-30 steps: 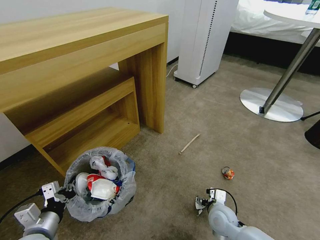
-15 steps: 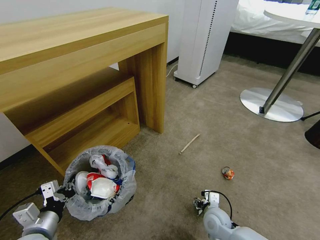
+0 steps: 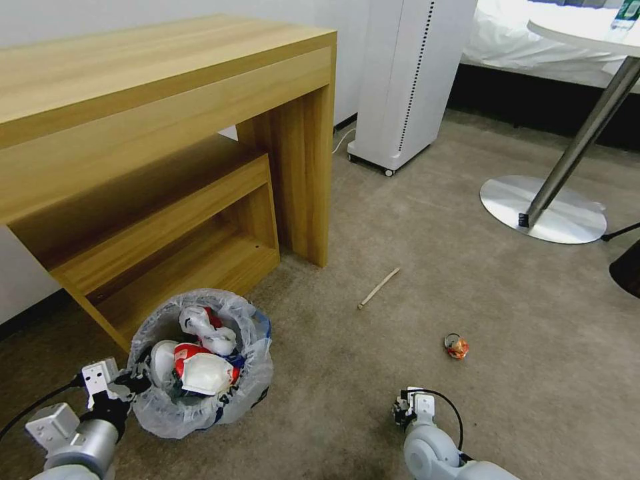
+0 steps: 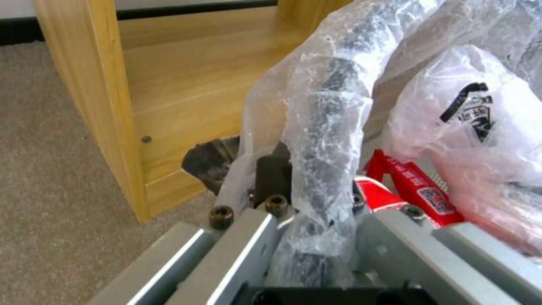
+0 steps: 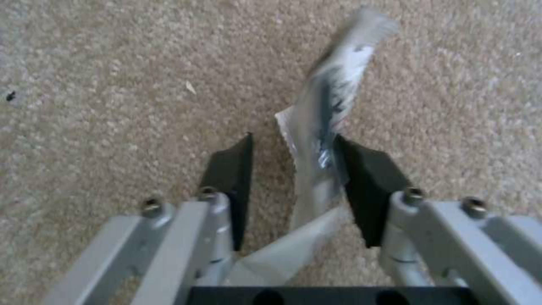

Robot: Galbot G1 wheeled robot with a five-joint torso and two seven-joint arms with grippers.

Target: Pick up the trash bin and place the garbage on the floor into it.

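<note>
1. Left gripper (image 3: 133,385) – clamped on the bin (image 3: 200,363) rim, low at the robot's left, with the bag film caught in the pinch. In the left wrist view the fingers (image 4: 271,178) straddle the dark wall and the crinkled bag (image 4: 333,127) folded over it.
2. Bin stands on the floor (image 3: 413,220) just in front of the desk (image 3: 167,100) shelf, already heaped with white and red litter – probably light for its bulk, but top-heavy if tilted.
3. Rim wall: stiff, thin, a fair place to grip. Bag over it is slick and loose, so likely to slide against the pads; best held deep, with wall and film both between the fingers, as now.
4. Right gripper (image 3: 405,408) – low over the carpet at the robot's right, pads part-open with a gap between them. In the right wrist view a white wrapper (image 5: 327,123) strip stands between the pads, touching one pad (image 5: 361,186) and clear of the other (image 5: 231,178); cannot tell whether truly pinched or merely leaning there.
5. Wrapper: feather-light, floppy, glossy. Likely to flutter or slip from a loose hold; wants a full close across its middle rather than at the tip.
6. Left on the floor, well apart from the bin: stick (image 3: 379,287) – thin, stiff, flat to the carpet, hard to get under, best taken across its width; can (image 3: 457,347) – crushed, light, rigid with sharp creases, easy to pinch across the flattened body.
</note>
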